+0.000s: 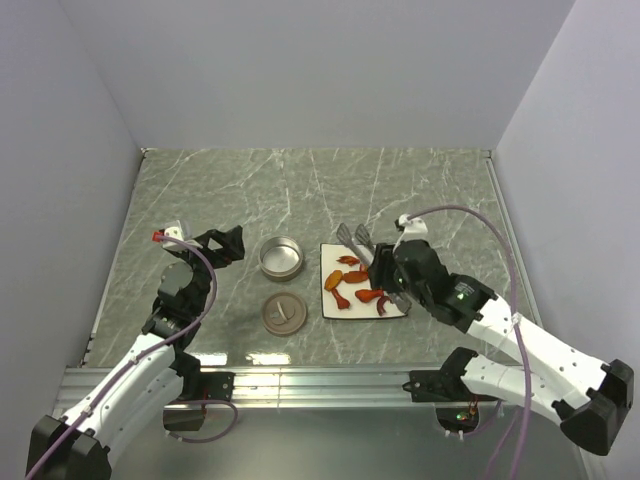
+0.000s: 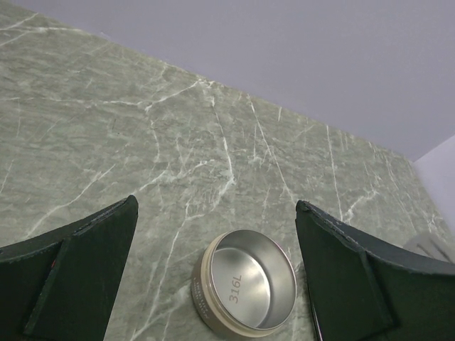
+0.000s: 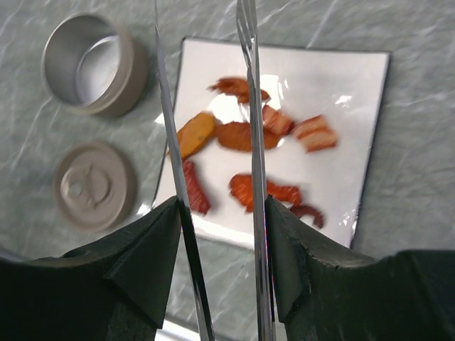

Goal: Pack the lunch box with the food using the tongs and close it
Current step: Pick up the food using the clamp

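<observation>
Open lunch box [image 3: 134,74], lid [image 3: 92,186] beside it, food [image 3: 242,135] on plate [image 3: 348,85], right claw [image 3: 222,206] grasping tongs [image 3: 252,106], left claw [image 2: 215,206] released.

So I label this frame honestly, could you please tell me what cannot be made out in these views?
- Right wrist view: the tips of the tongs are cut off by the top edge.
- Right wrist view: the food is blurred; its kind is unclear.
- Top view: the right gripper covers part of the white plate, so any food beneath is hidden.
- Left wrist view: the lid lies outside the frame.
</observation>
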